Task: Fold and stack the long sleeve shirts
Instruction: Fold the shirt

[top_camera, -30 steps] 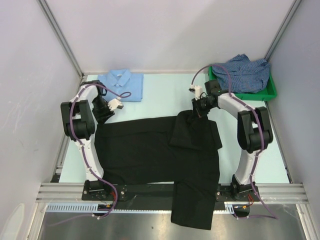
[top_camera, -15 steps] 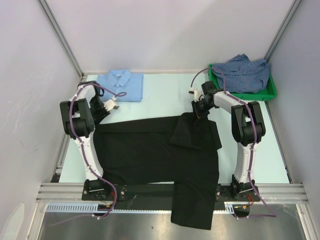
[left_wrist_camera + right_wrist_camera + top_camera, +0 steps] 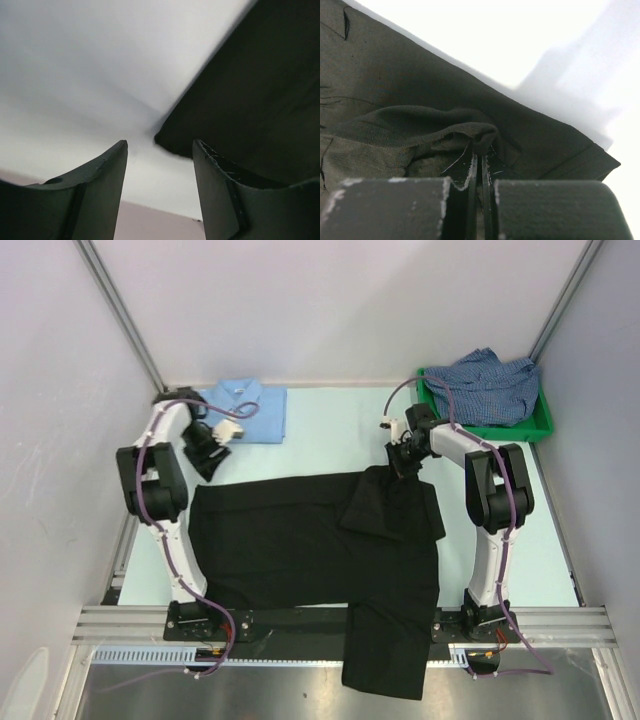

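Since the earlier frame the left gripper (image 3: pixel 228 430) has drawn back from the far left corner of the black shirt (image 3: pixel 300 540) toward the folded light blue shirt (image 3: pixel 245 405). The right arm's elbow has tucked in, while the right gripper (image 3: pixel 399 454) keeps its place at the garment's far right edge. Left fingers stand apart and hold nothing; its wrist view shows only a corner of black cloth beyond them. Right fingers are clenched on a bunched pinch of black fabric. The black shirt lies spread across the table (image 3: pixel 330 430), its right part doubled over and one length hanging off the near edge. The checked shirt (image 3: pixel 490 380) sits crumpled in the green bin (image 3: pixel 545 426). Judgement: the cloth is light and limp and will sag from a single hold, so hems and corners, taken in pairs, are the sound grips. Not determinable: collar, buttons, whether the hanging length is sleeve or tail. Black folds merge together, and the left wrist view is blurred.
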